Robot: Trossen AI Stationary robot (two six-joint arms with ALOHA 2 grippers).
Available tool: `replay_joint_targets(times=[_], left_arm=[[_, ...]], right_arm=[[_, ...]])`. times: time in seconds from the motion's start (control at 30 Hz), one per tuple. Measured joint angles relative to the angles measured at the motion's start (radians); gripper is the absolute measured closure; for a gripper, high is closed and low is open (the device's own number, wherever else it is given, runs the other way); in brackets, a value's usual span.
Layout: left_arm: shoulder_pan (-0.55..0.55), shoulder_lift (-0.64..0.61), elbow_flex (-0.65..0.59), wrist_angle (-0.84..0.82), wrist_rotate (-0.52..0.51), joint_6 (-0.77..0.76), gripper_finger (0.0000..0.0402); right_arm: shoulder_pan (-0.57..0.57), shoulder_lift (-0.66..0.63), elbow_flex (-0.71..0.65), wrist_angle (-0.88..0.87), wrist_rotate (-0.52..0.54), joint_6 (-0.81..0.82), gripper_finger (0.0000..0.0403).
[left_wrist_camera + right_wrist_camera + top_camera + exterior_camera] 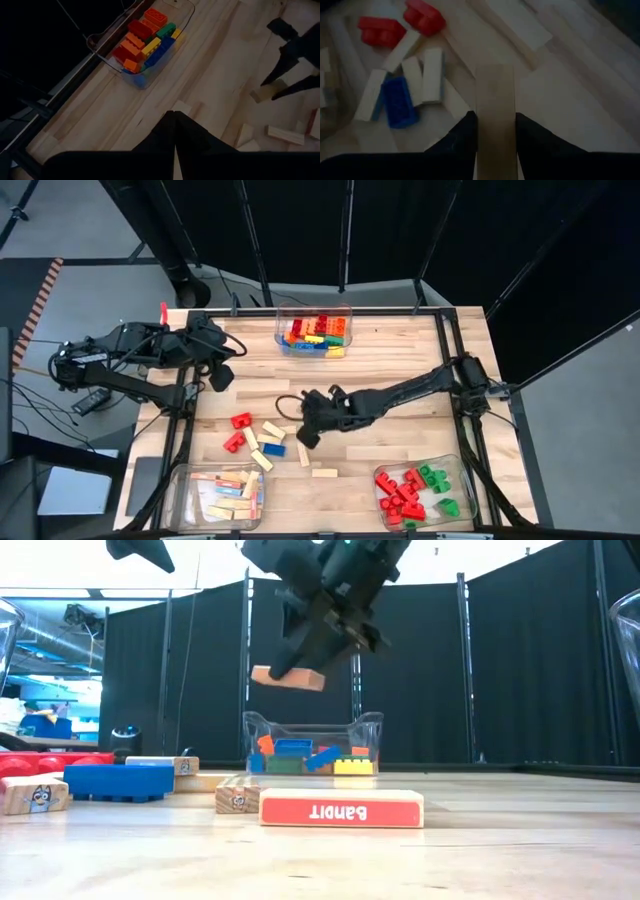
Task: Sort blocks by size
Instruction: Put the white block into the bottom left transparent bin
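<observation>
My right gripper (305,433) hangs over the middle of the table, shut on a pale tan wooden bar (289,678) that is lifted well above the tabletop. Below and to its left lie loose blocks: two red bricks (241,421), a blue brick (273,449) and several tan bars (273,429), at least one bar resting on another. Another tan bar (325,473) lies nearer the front edge. My left gripper (222,375) waits shut at the far left, above the table, holding nothing. My right gripper pinches the wooden bar between its two fingers (467,135), one on each long side, near the bar's middle. The fingers slant down from the table's right and cross the bar. The bar sticks out on both sides of them, nearly level, clear of the table.
A clear bin (340,315) of coloured bricks stands at the far edge. A bin (180,485) of wooden bars sits near left, and a bin (462,480) of red and green bricks near right. A red-labelled bar (340,808) lies close to the low camera.
</observation>
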Motion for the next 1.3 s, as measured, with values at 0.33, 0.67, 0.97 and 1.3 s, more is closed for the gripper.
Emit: replay_joint_targets(times=[0.33,0.67,0.97,1.3], left_arm=[[0.0,0.0,0.0,0.0,0.0,0.006,0.0388],[0.0,0.0,0.0,-0.001,0.0,0.007,0.0388],[0.0,0.0,0.0,0.0,0.005,0.006,0.0388],[0.0,0.0,0.0,-0.004,0.01,0.006,0.0388]], right_arm=[[-0.044,-0.158,-0.001,0.061,0.006,-0.101,0.0287],[-0.015,-0.096,-0.001,0.59,-0.257,-0.357,0.0287],[-0.017,0.092,0.047,0.842,-0.554,-0.282,0.0287],[-0.016,0.446,0.508,0.843,-0.799,-0.225,0.0287]])
